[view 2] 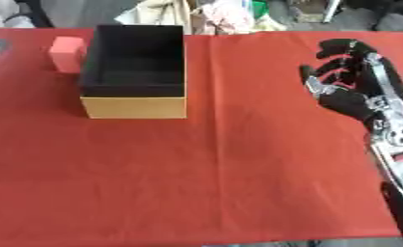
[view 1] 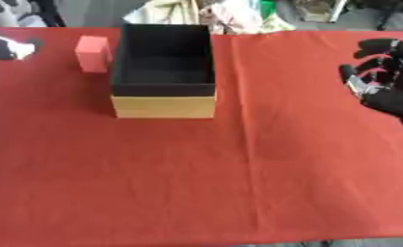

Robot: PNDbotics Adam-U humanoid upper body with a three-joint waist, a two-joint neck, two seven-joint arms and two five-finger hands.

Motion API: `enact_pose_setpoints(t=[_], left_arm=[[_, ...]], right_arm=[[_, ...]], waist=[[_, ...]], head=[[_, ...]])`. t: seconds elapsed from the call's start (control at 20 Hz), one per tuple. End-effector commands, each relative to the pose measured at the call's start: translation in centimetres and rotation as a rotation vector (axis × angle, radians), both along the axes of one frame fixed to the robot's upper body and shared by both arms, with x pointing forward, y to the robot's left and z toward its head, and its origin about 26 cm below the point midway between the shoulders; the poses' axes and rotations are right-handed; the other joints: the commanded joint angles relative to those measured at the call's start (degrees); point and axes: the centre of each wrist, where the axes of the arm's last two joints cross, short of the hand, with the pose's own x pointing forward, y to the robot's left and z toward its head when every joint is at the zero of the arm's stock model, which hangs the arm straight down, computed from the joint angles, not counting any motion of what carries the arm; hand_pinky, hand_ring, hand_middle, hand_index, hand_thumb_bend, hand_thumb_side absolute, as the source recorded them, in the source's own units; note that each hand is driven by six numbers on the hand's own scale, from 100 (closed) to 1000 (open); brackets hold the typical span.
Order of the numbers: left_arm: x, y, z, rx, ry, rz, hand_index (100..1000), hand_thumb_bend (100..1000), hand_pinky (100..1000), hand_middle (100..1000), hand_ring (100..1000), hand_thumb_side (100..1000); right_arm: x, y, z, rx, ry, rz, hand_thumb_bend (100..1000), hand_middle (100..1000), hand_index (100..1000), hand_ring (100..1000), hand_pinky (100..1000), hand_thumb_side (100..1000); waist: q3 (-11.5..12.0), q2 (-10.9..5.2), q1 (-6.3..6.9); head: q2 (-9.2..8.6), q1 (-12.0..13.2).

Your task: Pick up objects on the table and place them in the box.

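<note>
An open box (view 1: 164, 91) with a black inside and tan outer wall stands on the red tablecloth, left of centre. Nothing shows inside it. A pink block (view 1: 93, 53) stands upright just left of the box, close to its wall. My right hand (view 2: 350, 82) hovers over the right side of the table, far from both, fingers spread and relaxed, holding nothing. My left hand is only partly in sight.
My dark and white left hand hovers at the far left edge of the cloth. Beyond the table's far edge is a pile of clutter (view 1: 238, 14). The red cloth (view 1: 238, 169) stretches bare across the middle and front.
</note>
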Motion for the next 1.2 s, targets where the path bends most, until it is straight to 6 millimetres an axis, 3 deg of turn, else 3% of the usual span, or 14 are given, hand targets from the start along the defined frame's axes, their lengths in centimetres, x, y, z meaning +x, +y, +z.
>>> enact_pose_setpoints(t=[0.05,0.55,0.95,1.2], left_arm=[[1.1,-0.4,1.3,0.055,-0.01,-0.003,839,471,797,817,828,108],[5.1,-3.2,0.7,0.254,0.075,0.029,871,529,859,891,893,100],[5.5,-1.4,1.1,0.192,0.021,0.198,865,490,837,884,874,100],[5.4,-0.3,0.7,0.151,0.046,0.218,869,474,835,881,871,100]], right_arm=[[0.0,-0.5,1.1,-0.011,-0.033,0.004,323,604,728,534,394,100],[0.3,0.2,1.5,-0.014,-0.038,0.039,301,596,735,537,401,100],[0.9,0.6,1.7,-0.018,-0.044,0.069,281,595,739,525,408,100],[1.0,0.7,1.8,-0.016,-0.048,0.075,273,595,741,526,410,100]], waist=[[-0.3,-0.76,0.13],[-2.86,1.0,0.31],[-5.23,2.79,0.59],[-5.96,3.63,0.84]], head=[[-0.89,0.22],[-2.5,0.93],[-3.7,1.16],[-3.96,1.05]])
